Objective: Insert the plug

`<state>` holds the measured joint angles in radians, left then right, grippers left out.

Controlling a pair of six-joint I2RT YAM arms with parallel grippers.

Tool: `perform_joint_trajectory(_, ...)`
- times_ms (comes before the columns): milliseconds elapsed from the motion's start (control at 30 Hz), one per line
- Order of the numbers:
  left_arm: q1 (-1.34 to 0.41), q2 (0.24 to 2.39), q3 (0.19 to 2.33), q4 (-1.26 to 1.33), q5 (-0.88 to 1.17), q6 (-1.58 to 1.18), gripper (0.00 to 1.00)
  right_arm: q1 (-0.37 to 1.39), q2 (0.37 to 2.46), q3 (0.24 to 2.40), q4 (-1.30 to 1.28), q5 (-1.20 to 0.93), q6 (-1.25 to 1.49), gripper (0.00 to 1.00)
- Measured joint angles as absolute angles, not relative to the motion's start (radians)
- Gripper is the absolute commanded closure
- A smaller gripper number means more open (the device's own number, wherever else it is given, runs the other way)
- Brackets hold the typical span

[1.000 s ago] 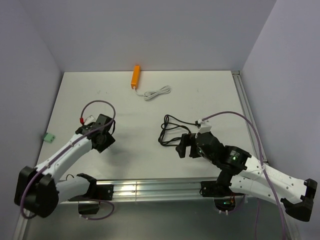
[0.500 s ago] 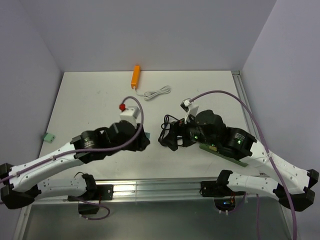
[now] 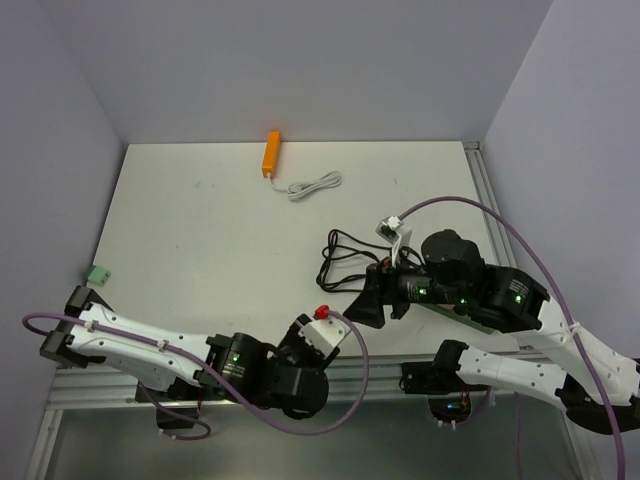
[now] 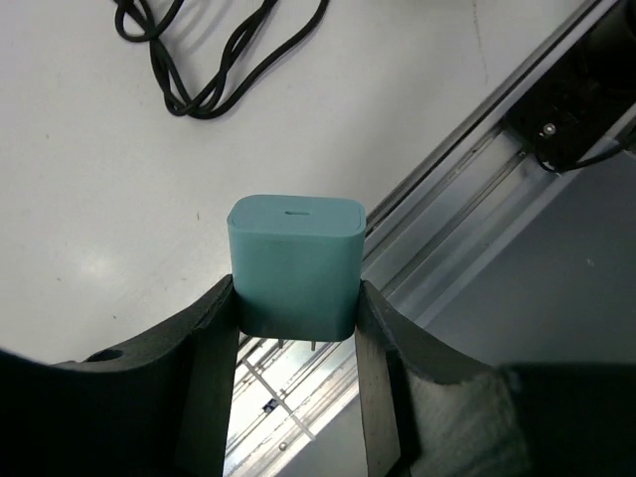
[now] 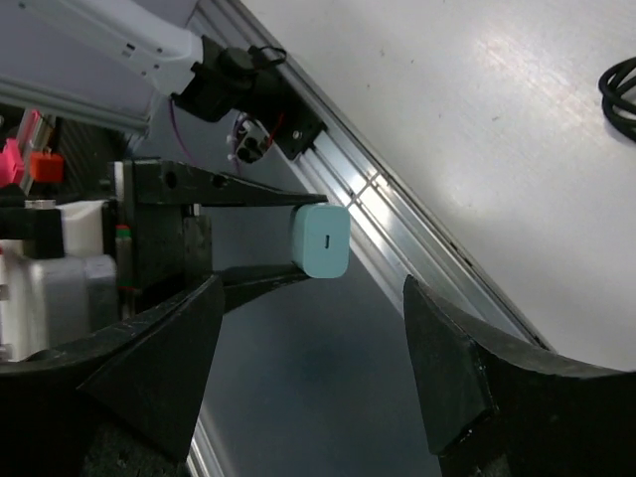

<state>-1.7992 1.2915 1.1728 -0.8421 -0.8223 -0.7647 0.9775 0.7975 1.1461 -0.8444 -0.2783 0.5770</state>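
My left gripper is shut on a teal charger block, its slot facing away and two prongs pointing back toward the wrist. It hangs above the metal rail at the table's near edge. The block also shows in the right wrist view, held between the left fingers. My right gripper is open and empty, facing the block from a short distance. A coiled black cable lies on the table by the right gripper. The orange power strip lies at the far edge.
A white cable trails from the orange strip. A small green part sits off the table's left edge. The aluminium rail runs along the near edge. Purple wrist cables loop over both arms.
My left arm has swung from the table's middle back to the near edge with the teal block in its grip. My right gripper has turned toward it, away from the black cable.
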Motion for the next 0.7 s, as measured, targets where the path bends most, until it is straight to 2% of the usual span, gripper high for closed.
perform_joint_trajectory(67,-1.833,1.280,1.172,-0.818,-0.847,-0.731,1.00,0.978,0.787,1.146,-0.874,-0.299,0.574,0.21)
perform_joint_trajectory(300,-1.873,1.158,1.124,-0.684,-0.904,-0.625,1.00,0.978,0.814,1.091,-0.897,-0.418,0.586,0.34)
perform_joint_trajectory(700,-1.888,1.225,1.123,-0.656,-0.967,-0.576,1.00,0.978,0.913,1.090,-0.873,-0.530,0.691,0.37)
